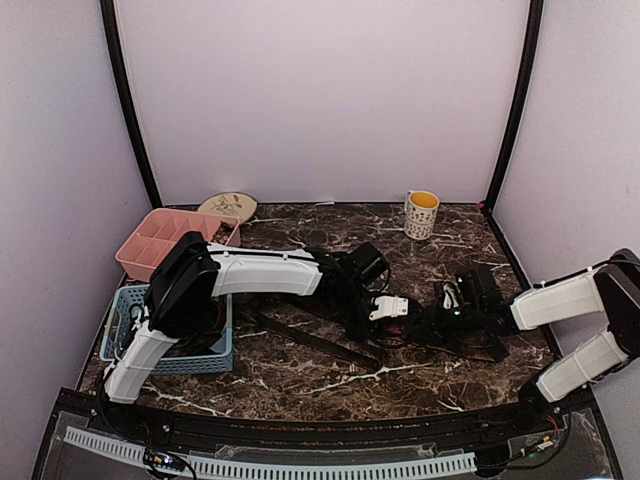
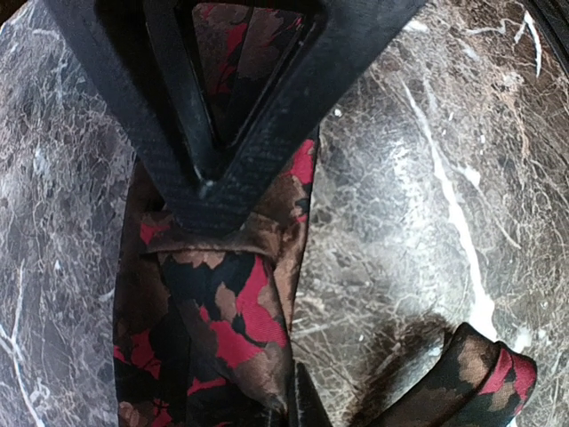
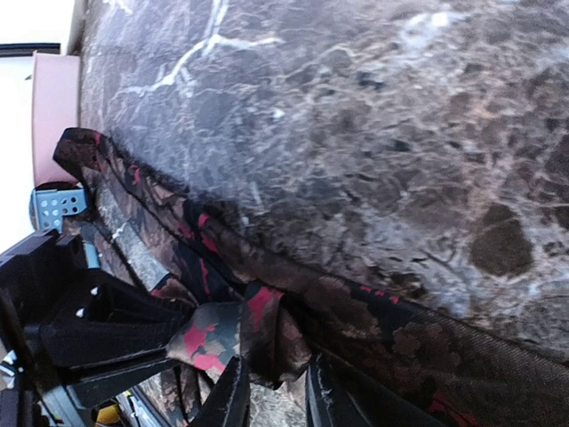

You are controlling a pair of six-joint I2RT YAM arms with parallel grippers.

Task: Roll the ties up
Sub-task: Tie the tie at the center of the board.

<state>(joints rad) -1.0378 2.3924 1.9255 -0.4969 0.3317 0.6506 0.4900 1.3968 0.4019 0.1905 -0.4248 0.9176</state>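
A: Tie (image 1: 310, 336)?
B: Stretched flat across the middle of the table (image 1: 300, 385), red and brown, bunched into a fold at one end.
A: Left gripper (image 2: 209, 191)?
B: Closed tight, pinching that fold at the tips.
A: Right gripper (image 3: 271, 391)?
B: Narrowly parted, tips right against the bunched cloth, facing the left gripper. Gripping or merely touching: cannot tell.

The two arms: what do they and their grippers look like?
Both the left arm and the right arm have white tubular shells with black joints. The left gripper is black ribbed plastic, built as an open triangular frame. The right gripper has slim black fingers.
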